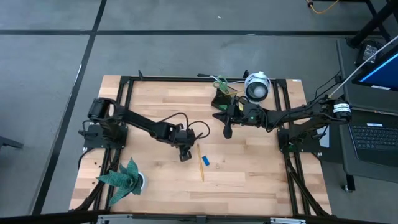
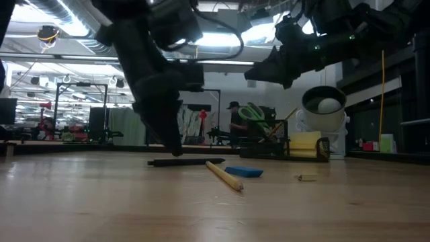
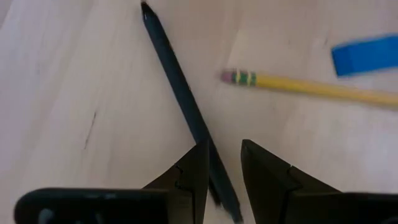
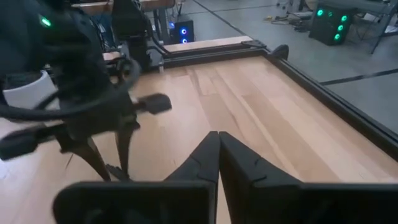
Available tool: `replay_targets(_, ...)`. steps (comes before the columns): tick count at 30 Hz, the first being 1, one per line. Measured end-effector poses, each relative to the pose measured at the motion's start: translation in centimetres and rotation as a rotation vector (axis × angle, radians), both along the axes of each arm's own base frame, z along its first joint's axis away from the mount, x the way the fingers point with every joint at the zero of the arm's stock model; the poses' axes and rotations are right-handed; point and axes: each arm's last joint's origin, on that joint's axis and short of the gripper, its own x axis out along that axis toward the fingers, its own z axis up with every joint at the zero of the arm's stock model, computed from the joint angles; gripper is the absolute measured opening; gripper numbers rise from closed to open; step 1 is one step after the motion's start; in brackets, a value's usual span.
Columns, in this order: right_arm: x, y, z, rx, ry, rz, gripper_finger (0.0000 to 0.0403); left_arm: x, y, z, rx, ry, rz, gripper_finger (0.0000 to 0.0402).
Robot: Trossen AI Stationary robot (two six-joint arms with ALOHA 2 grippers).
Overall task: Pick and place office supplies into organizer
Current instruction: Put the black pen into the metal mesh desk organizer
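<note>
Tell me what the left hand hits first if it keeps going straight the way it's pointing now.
The black pen. The left hand points down at the table with its open fingers on either side of the pen, so it would probably meet the pen, then the wood right under it.

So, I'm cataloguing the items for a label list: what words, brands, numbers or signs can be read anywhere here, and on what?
None can be read.
Black pen: no print visible on the barrel.
Yellow pencil: no stamp visible.
Blue block: plain face.
Yellow sticky-note pad: blank as far as can be seen.
White camera-like device: any marking is too small to read.
Laptop screen: contents too small to read.
Room behind the table: signs too blurred to read.
</note>
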Motion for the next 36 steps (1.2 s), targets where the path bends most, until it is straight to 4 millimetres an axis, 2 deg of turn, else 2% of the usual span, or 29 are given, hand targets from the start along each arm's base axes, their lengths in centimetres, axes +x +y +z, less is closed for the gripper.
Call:
replay_targets(8,0.0,0.0,0.1,-0.003,-0.009,-0.001,0.0015,1.1,1.3,-1.7,-0.038,-0.002,0.019,0.0088)
replay_targets(16,0.0,0.0,0.1,-0.004,-0.014,-0.001,0.0025,1.1,1.8,-1.9,-0.079,0.007,-0.007,0.0088)
replay_targets(25,0.0,0.0,0.1,-0.004,-0.014,-0.001,0.0012,0.9,1.7,-2.0,0.052,0.023,-0.046,0.0089)
replay_targets(36,0.0,0.0,0.1,-0.002,-0.014,-0.002,0.0022,0.7,2.1,-2.2,0.155,0.050,0.038,0.0089)
